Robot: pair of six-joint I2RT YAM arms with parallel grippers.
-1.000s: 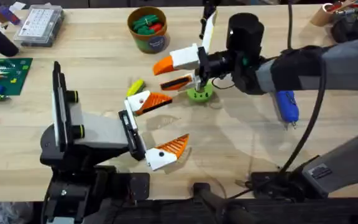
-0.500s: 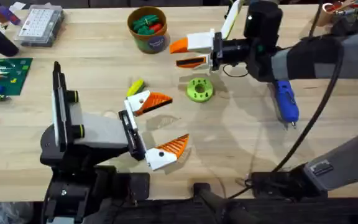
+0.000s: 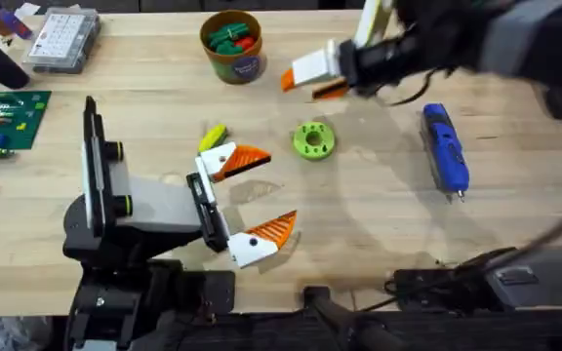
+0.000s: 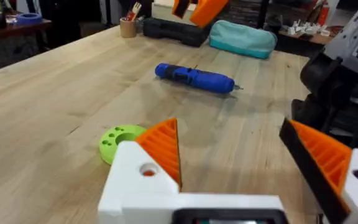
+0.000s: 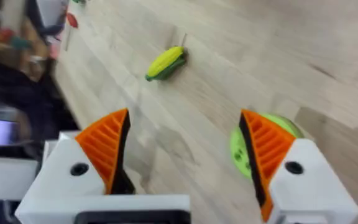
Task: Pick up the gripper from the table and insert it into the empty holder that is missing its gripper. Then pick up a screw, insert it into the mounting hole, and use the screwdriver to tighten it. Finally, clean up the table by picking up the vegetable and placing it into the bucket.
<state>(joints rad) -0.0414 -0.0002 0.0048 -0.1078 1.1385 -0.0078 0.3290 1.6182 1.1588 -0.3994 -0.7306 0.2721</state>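
Your right gripper (image 3: 312, 76) hangs wide apart and empty, beyond the green disc (image 3: 313, 140); your left gripper (image 3: 247, 200) gapes empty just short of it; the vegetable (image 3: 212, 136) lies beside the disc, the screwdriver (image 3: 445, 149) opposite.

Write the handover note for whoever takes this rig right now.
Left gripper: open, empty, low over the table.
Right gripper: open, empty, raised near the bucket.
Both orange fingers sit on the holder bar; whether the screw is in and tight cannot be seen.
Screwdriver lies on the table's right side. Vegetable lies on the table beside the holder, not in the bucket.
Left to do: check the screw, then put the vegetable in the bucket.
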